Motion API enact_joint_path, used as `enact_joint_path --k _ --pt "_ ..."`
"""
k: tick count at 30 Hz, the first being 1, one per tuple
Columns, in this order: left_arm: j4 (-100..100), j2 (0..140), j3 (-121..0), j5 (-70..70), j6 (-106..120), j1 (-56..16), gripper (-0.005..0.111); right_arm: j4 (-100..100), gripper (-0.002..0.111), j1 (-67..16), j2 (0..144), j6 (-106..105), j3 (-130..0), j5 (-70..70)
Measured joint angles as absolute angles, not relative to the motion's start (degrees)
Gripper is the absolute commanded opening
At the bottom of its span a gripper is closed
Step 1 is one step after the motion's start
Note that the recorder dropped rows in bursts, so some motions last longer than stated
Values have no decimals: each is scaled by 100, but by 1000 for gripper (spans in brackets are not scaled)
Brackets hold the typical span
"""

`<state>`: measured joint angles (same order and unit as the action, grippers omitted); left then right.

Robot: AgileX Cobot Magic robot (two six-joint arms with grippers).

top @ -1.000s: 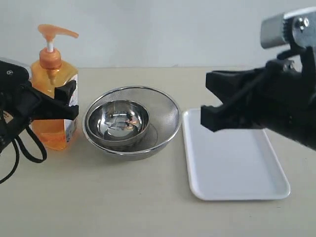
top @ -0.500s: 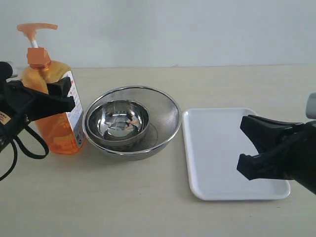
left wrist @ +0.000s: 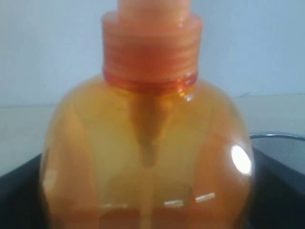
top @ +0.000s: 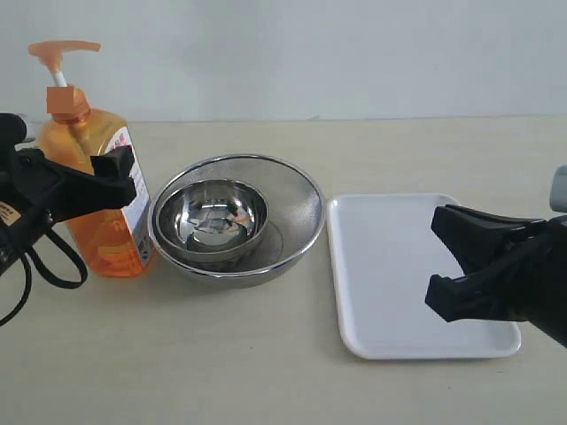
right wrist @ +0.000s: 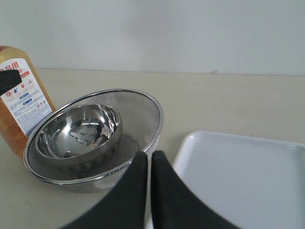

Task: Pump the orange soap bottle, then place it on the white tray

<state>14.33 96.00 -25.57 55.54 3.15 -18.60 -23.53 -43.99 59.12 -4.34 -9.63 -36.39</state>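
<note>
While the left gripper opens around the orange soap bottle just below its shoulder, one black finger crosses the front of the body and the other is hidden behind it. From the left wrist view the bottle's rounded shoulder and ribbed collar fill the frame. Dark finger edges flank it low on both sides, so the jaws are spread around the bottle and not clamped on it.

The bottle leans slightly, its pump head raised on a white stem; whether its base rests on the table I cannot tell. It stands at the far left, just beside the mesh bowl. It is well apart from the white tray, with the bowls between the two.

The right gripper is well apart from the bottle. It overlaps the tray's right part in the exterior view, jaws drawn together to a hairline slit, gripping nothing.

By count: one bottle, one tray, two bowls (a smaller solid steel bowl nested inside the mesh one) and two grippers.
</note>
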Motion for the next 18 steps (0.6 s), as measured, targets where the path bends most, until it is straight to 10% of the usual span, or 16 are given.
enact_joint_path --k 18 --pt "1433 9671 -2557 5465 323 -1860 84 -2308 0 -4399 5912 -434 -963 -3639"
